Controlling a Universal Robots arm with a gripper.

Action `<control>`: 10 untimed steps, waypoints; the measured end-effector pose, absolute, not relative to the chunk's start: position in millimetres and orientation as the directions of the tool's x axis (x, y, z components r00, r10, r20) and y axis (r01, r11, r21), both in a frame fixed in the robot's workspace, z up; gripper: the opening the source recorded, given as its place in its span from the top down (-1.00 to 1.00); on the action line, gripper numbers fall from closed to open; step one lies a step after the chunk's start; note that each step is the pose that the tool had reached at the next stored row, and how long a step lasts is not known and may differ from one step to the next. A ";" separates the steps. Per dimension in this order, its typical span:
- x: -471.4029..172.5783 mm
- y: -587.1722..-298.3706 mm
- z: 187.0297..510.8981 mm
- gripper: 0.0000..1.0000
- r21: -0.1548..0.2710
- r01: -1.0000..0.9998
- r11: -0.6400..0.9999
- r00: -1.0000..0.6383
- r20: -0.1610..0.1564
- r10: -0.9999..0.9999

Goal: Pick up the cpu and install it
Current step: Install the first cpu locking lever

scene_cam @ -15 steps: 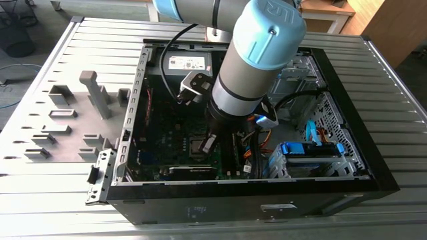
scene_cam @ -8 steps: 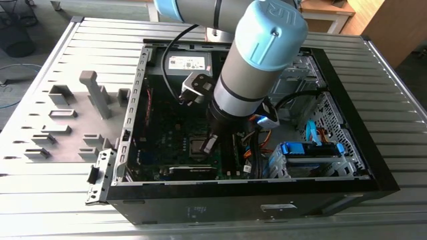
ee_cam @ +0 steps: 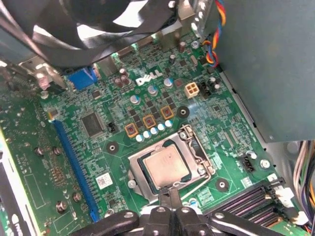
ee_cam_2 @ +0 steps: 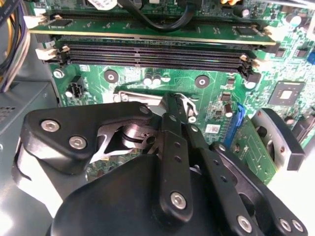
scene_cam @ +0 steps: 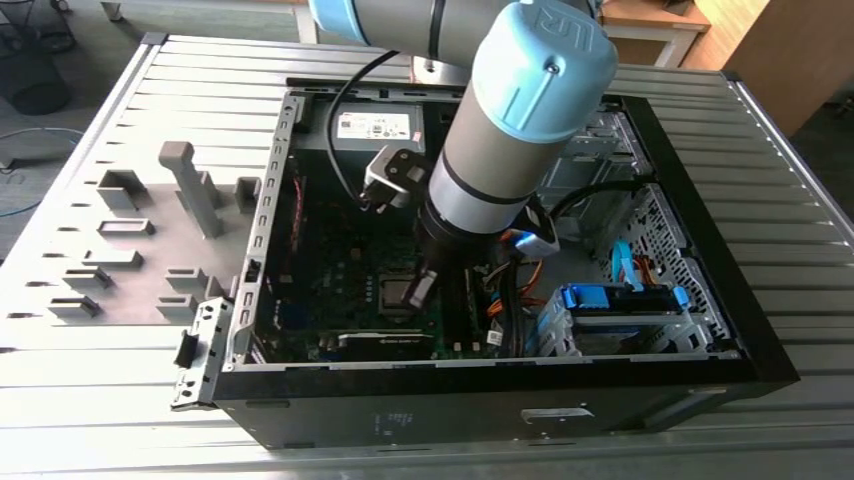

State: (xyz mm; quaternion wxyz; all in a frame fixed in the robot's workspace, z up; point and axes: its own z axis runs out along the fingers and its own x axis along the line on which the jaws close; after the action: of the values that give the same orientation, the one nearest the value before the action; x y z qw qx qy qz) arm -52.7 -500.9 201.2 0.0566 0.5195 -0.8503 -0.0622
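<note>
The cpu [ee_cam: 166, 166], a flat square chip with a silvery-grey top, lies level inside the open metal socket frame [ee_cam: 198, 147] on the green motherboard. In the first wrist view my gripper [ee_cam: 171, 192] stands at the socket's edge, just beside the chip, with its two black fingers pressed together and nothing showing between them. In the second wrist view the gripper [ee_cam_2: 176, 105] points its joined fingers down at the socket frame [ee_cam_2: 133, 96]. In the exterior view the gripper [scene_cam: 419, 292] reaches down into the open computer case [scene_cam: 280, 200] over the dark socket [scene_cam: 394, 297].
Memory slots [ee_cam_2: 157, 54] run alongside the socket. A blue card slot [ee_cam: 74, 162] and a black fan [ee_cam: 98, 24] are close by. Cables [scene_cam: 514, 290] and a blue drive bracket [scene_cam: 621, 298] fill the case's right in the exterior view. Grey holder blocks [scene_cam: 134, 225] stand on the table [scene_cam: 80, 330].
</note>
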 end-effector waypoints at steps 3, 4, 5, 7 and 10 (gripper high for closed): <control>-52.7 -501.0 201.3 0.79 0.165 -0.883 0.440 -0.441 0.032 -0.897; -52.8 -501.0 201.2 0.79 0.165 -0.883 0.440 -0.441 0.032 -0.897; -52.5 -501.0 201.1 0.79 0.165 -0.883 0.440 -0.441 0.032 -0.897; -50.8 -501.0 200.5 0.79 0.165 -0.883 0.439 -0.440 0.032 -0.897; -50.0 -501.0 200.2 0.79 0.164 -0.883 0.439 -0.440 0.032 -0.897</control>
State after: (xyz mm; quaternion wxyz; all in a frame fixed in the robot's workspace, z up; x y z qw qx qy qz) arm -50.0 -501.0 200.2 0.0573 0.5259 -0.8464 -0.0616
